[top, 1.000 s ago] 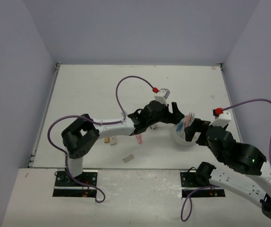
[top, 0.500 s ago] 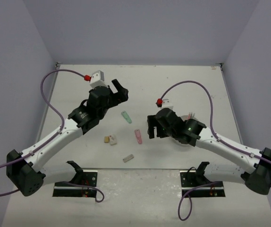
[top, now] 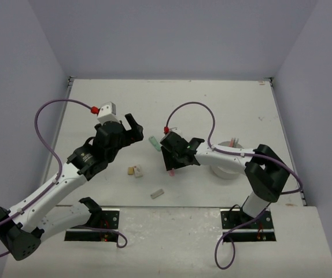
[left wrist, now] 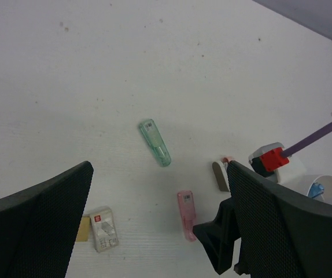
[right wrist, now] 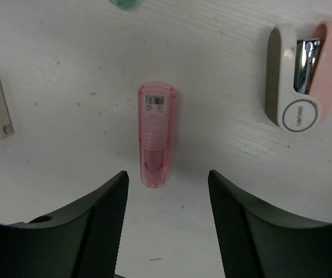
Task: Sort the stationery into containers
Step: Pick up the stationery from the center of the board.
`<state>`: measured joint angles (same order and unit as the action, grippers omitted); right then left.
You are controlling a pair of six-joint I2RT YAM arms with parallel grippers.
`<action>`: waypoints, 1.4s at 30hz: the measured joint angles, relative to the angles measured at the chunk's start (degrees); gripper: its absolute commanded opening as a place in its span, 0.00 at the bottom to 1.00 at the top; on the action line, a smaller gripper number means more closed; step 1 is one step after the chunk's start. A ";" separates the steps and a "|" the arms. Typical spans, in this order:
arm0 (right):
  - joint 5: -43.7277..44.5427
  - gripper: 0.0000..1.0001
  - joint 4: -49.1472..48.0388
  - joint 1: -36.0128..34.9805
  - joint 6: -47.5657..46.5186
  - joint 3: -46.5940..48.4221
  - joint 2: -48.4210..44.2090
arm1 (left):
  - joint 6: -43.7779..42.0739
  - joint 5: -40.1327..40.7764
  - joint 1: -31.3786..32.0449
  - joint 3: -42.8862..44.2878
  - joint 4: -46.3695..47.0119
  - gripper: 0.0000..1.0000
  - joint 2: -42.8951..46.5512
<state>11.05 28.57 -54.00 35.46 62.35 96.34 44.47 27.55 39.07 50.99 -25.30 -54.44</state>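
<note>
A pink capped piece [right wrist: 156, 136] lies flat on the white table, its near end just ahead of the gap of my right gripper [right wrist: 166, 194]. That gripper is open and holds nothing; it hovers low over the piece in the top view [top: 174, 159]. A green piece [top: 153, 142] lies between the two arms. My left gripper [top: 129, 128] hangs open and empty above the table, left of the green piece [left wrist: 155, 142]. The white cup organizer [top: 227, 168], with items inside, stands behind the right forearm.
A white block with a tan one beside it [top: 136, 171] and a grey block [top: 157, 193] lie toward the near edge. A pink-and-white stapler [right wrist: 302, 75] rests to the right of the pink piece. Purple cables arc over both arms.
The left arm has swung back left from the cup, jaws wide. The right arm has moved left from the cup to hover over the pink piece, and its jaws have narrowed.
</note>
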 measured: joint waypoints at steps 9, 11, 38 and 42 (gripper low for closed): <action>-1.98 0.47 -2.40 -0.38 -0.08 0.24 5.96 | -0.82 -0.37 0.00 -1.09 -0.47 1.00 0.20; -1.64 0.38 -2.48 -0.44 -0.20 0.70 6.83 | -1.02 -0.74 0.00 -1.36 -0.44 1.00 -0.18; 2.36 0.00 -5.26 -2.27 -0.66 -15.04 -35.39 | 13.06 -48.38 1.34 -13.26 47.85 0.81 -20.88; 3.35 0.00 -4.14 -2.27 -0.57 -15.85 -38.85 | 16.08 -52.34 4.26 -12.57 54.20 0.53 -24.47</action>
<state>14.41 24.43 -56.27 34.90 46.50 57.50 60.55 -24.79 43.33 38.42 28.89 -78.91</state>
